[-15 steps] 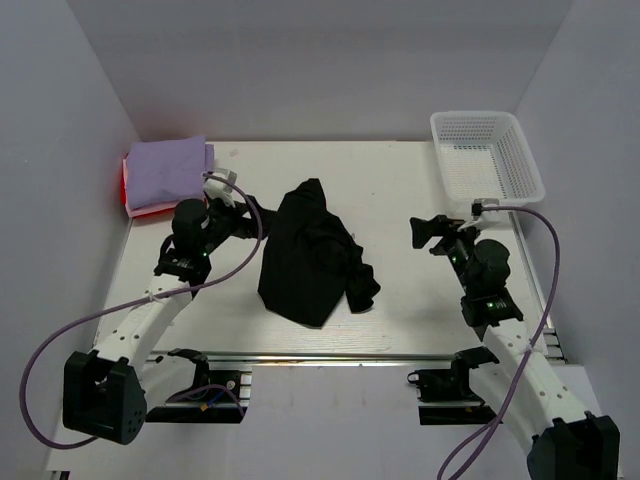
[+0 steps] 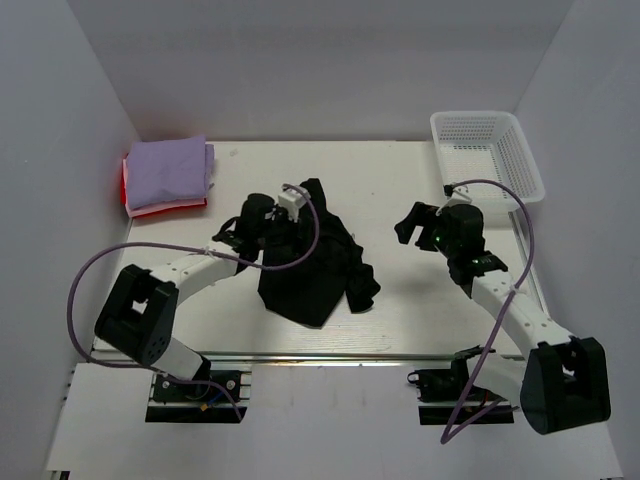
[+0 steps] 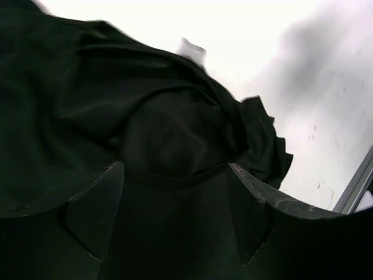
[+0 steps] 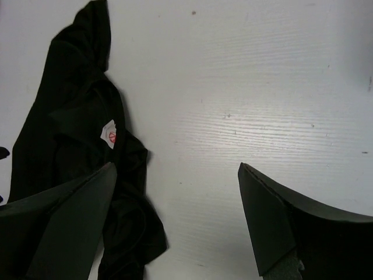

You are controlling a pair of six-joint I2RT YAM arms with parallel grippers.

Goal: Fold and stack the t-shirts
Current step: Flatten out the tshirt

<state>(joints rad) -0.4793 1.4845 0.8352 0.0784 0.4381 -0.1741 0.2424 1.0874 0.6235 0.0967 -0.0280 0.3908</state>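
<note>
Lavender-purple t-shirt lies folded at the far left corner of the surface. It is stacked on the red-pink t-shirt, whose edge peeks out at the left and near sides. Right of them, the left gripper sits over the middle of the crumpled black t-shirt, heaped mid-surface. The left wrist view shows its fingers spread wide with dark cloth beneath, nothing pinched. Further right, the right gripper hangs released above bare surface, near the black shirt's right edge. A white mesh basket stands at the far right corner.
</note>
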